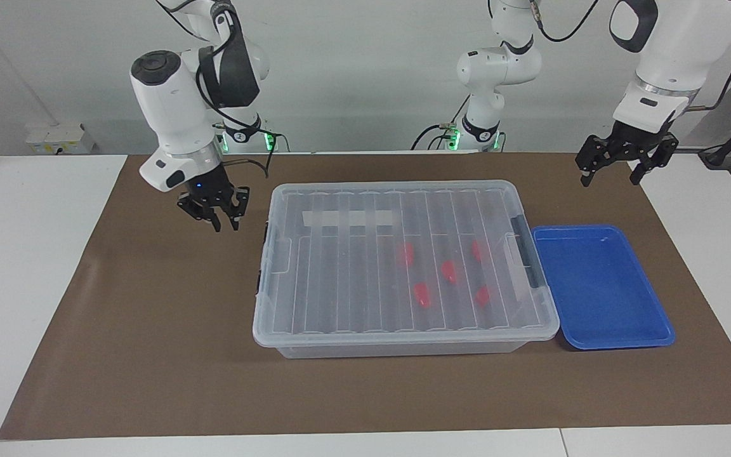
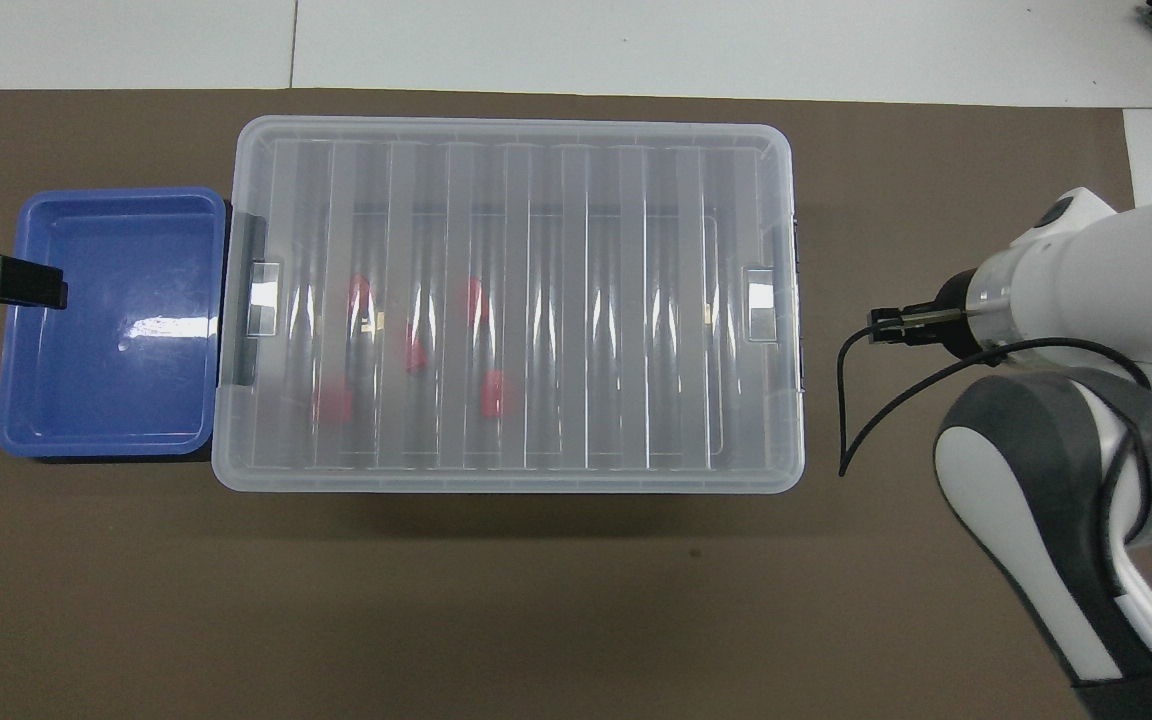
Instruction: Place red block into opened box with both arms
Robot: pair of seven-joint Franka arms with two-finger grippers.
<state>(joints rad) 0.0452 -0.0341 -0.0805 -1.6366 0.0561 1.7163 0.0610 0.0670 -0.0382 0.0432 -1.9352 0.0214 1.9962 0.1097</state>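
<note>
showing the bench (image 1: 42, 266) with its brown mat (image 1: 162, 330) as the facing view gives it, with the robots at twelve o'clock. the box (image 1: 403, 336), a clear bin, lies at the middle of the mat with its ribbed lid (image 1: 340, 266) closed flat on top and a black latch (image 1: 527, 254) at its three o'clock end. five red blocks (image 1: 423, 294) show through the lid, all inside the box and gathered in the half toward the left arm's end of the bench; they lie apart from one another, none of them touching a pincer. a shallow blue tray (image 1: 651, 317) sits just beside the box at its three o'clock end, close to the latch. the right pincer (image 1: 225, 225) hangs over bare mat at about ten o'clock of the box, just beside that end of the lid but clear of it, its fingers parted a little with nothing between them; in the overhead view the right arm's white wrist (image 2: 1086, 280) covers most of it and only the tip and a looping black cable (image 2: 866, 400) show. the left pincer (image 1: 612, 179) waits in the air at about one o'clock of the tray, over the mat's corner, fingers spread wide and empty; in the overhead view only its black tip (image 2: 6, 282) reaches in over the tray's rim.
</note>
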